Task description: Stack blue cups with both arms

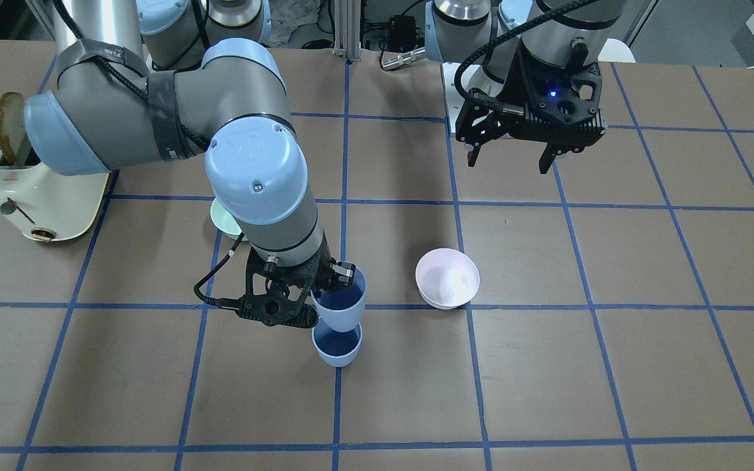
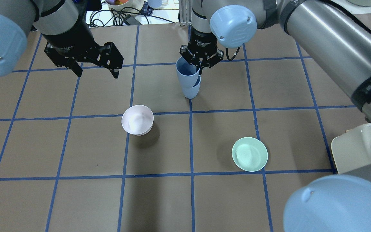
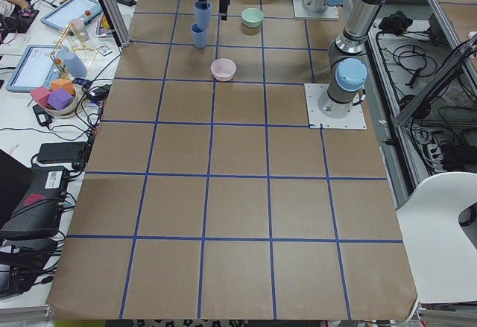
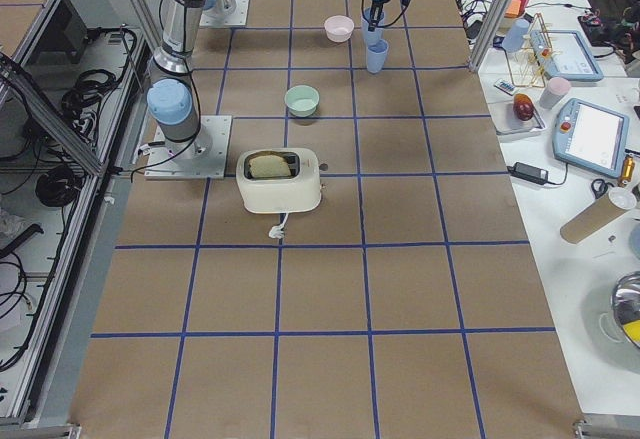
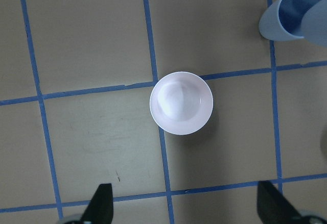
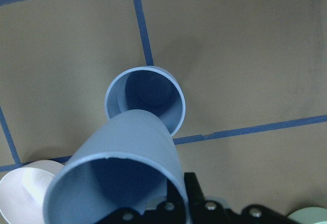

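My right gripper (image 2: 201, 64) is shut on the rim of one blue cup (image 2: 187, 74). It holds the cup tilted, with the base right over the mouth of the second blue cup (image 2: 192, 91), which stands upright on the table. The right wrist view shows the held cup (image 6: 122, 183) in front of the standing cup (image 6: 145, 99). I cannot tell whether they touch. The front view shows the held cup (image 1: 341, 302) above the standing one (image 1: 336, 347). My left gripper (image 2: 95, 69) is open and empty, and hovers above the table to the left of the cups.
A pale pink bowl (image 2: 137, 120) sits below my left gripper, centred in the left wrist view (image 5: 181, 103). A mint-green bowl (image 2: 249, 154) sits nearer the robot on the right. A cream toaster (image 1: 36, 190) holding toast stands at the table's right side.
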Motion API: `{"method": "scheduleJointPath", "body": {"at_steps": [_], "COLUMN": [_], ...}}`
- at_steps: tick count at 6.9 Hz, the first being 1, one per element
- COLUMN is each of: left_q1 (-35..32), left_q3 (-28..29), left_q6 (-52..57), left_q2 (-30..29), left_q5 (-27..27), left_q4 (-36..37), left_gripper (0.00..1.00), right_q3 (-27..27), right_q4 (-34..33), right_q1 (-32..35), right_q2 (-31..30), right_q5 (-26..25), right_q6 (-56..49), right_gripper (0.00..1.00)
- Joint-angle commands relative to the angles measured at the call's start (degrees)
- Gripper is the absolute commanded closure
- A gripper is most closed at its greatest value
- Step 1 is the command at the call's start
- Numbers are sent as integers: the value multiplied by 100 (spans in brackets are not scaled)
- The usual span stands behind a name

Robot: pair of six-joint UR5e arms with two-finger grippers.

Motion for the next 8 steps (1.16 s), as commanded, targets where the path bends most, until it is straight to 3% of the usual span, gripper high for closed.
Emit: {"method": "scheduleJointPath", "body": {"at_steps": [1,8], "left_q1": [6,6], "left_q3": [-4,-4], "left_q6": [-3,-3], "left_q2": [4,13], "left_q5": [11,28], "left_q4": [16,16], "left_gripper": [0,0], "right_q3": [1,-60], "right_q4": [-90,-126], "right_q1": [20,-50], "right_q2": [68,138], "right_q5": [-21,-83], "right_q6": [32,6], "right_gripper": [100,100]}}
